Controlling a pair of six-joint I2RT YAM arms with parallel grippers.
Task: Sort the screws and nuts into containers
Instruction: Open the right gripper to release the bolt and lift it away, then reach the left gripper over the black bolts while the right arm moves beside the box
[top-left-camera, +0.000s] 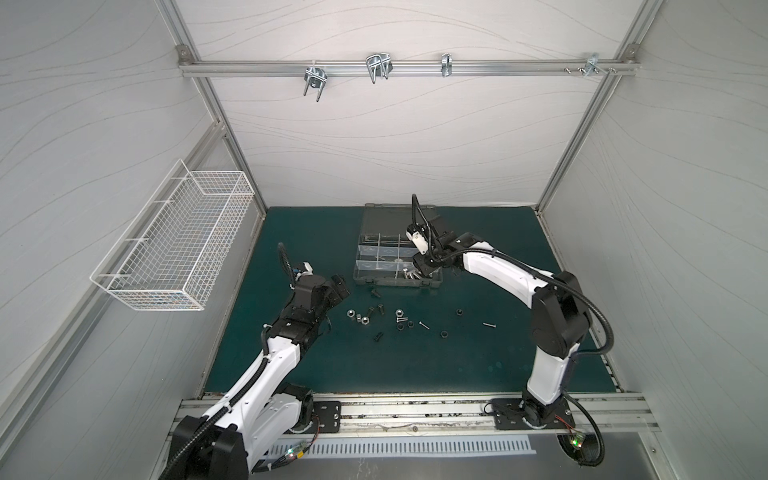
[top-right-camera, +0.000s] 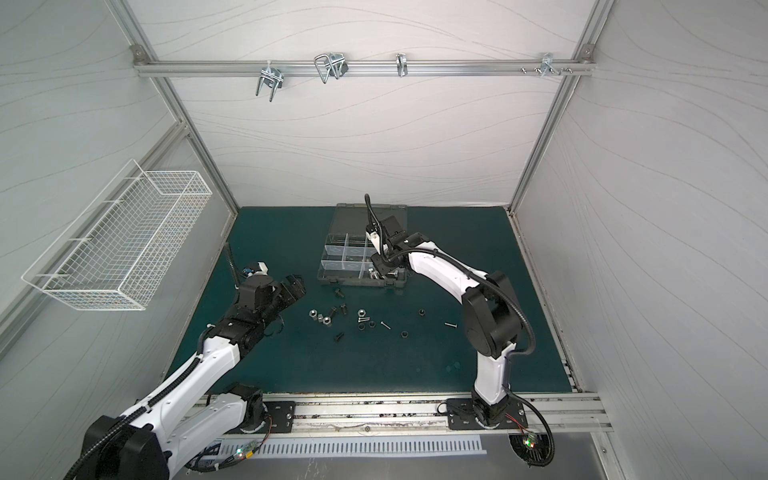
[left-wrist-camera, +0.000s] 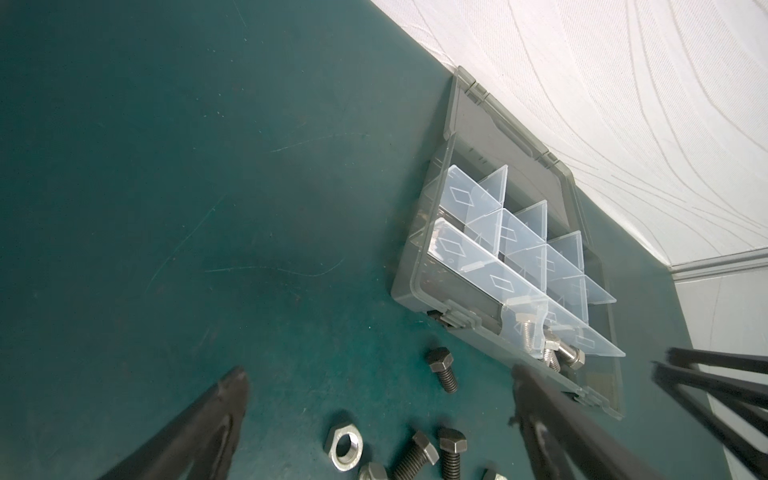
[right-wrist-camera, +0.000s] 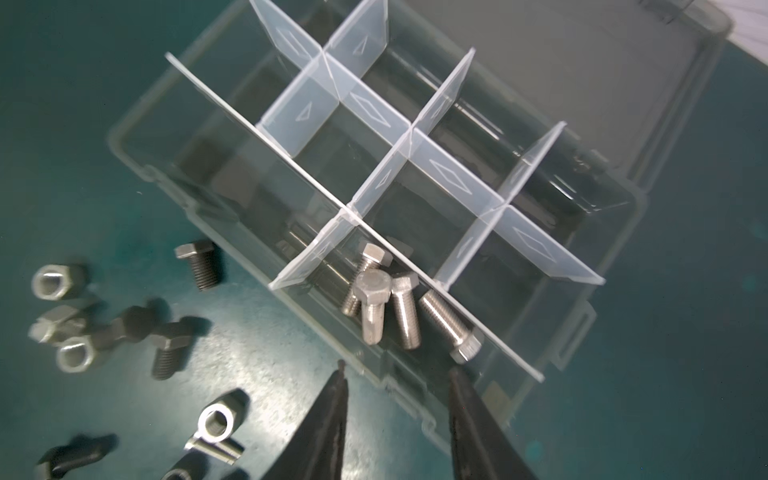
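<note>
Four silver screws (right-wrist-camera: 371, 309) are lying in a front corner compartment of the organizer case (top-left-camera: 386, 284). The right gripper (right-wrist-camera: 398, 368) is hovering just over them, jaws partly spread and empty. Loose nuts (left-wrist-camera: 334, 436) and black screws (left-wrist-camera: 442, 370) are sitting on the green mat (top-left-camera: 316, 365) beside the left gripper (left-wrist-camera: 379, 372), which is gaping wide.

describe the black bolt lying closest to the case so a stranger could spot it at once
Find the open grey organizer case at the back of the green mat. In front of its near wall, toward the left end, lies one black hex-head bolt. It sits alone beside the case, while the other bolts and nuts cluster farther forward.
</note>
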